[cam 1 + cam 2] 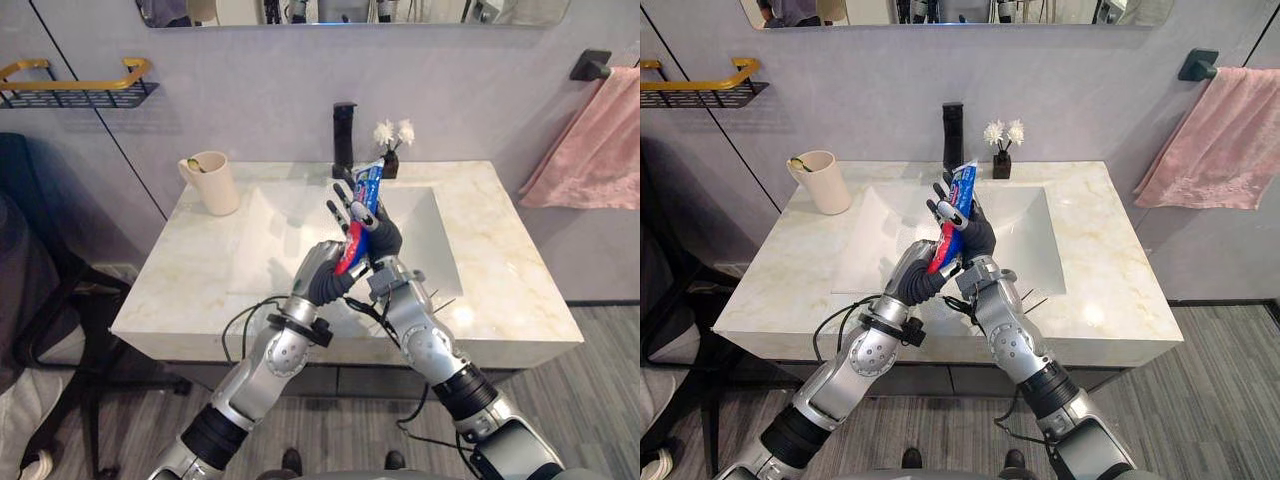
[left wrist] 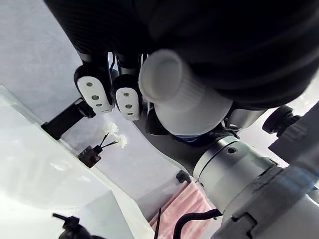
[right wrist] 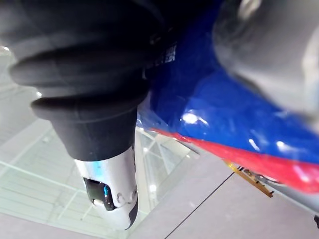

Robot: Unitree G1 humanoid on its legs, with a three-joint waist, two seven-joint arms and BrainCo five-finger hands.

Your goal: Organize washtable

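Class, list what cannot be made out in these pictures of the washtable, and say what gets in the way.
In the eye views:
The cream mug: the green item at its rim is too small to identify.
The blue-and-red toothpaste tube: lower part wrapped by the left hand, middle covered by the right hand.
The pink towel: cut off by the right edge.
The gold-railed black wall shelf: cut off by the left edge.

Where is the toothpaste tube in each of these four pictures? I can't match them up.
Left eye view: tube near the centre, standing upright.
Right eye view: tube just left of centre, upright.
Left wrist view: the tube's white cap, upper middle.
Right wrist view: its blue and red body across the right half.
Landmark: the flower vase behind it, also at and.
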